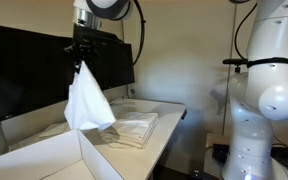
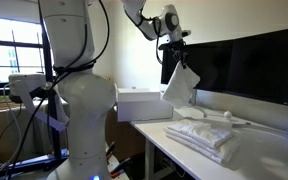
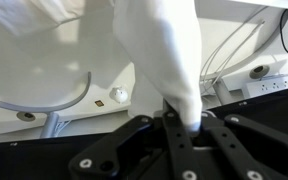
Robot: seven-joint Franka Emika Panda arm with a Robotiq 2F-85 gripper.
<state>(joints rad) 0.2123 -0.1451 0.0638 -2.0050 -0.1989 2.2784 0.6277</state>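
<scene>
White cloth [image 1: 87,100] hangs in the air from the gripper [image 1: 81,62], pinched at its top corner and falling into a loose, wide fold. The jaws are clenched on that corner; in the wrist view the fabric [image 3: 164,50] runs straight into the gripper [image 3: 184,125], where the black fingers meet. In both exterior views the cloth's [image 2: 179,85] lower edge ends above the desk [image 1: 169,125] with clear air under it, touching nothing below.

A stack of folded white cloths [image 1: 129,128] lies flat on the desk, near the hanging edge but apart from it (the stack [image 2: 209,135] sits a little to one side rather than directly beneath). An open white box [image 1: 54,160] stands at the end of the desk, its rim lower than the cloth's bottom edge; in an exterior view the box [image 2: 142,103] lies just beyond the desk's end.

Behind the gripper [image 2: 174,62] stands a dark monitor [image 1: 24,70], close to the cloth's back. Toward the desk's front edge the air is open. In the wrist view a power strip [image 3: 269,85] with cables lies below.
</scene>
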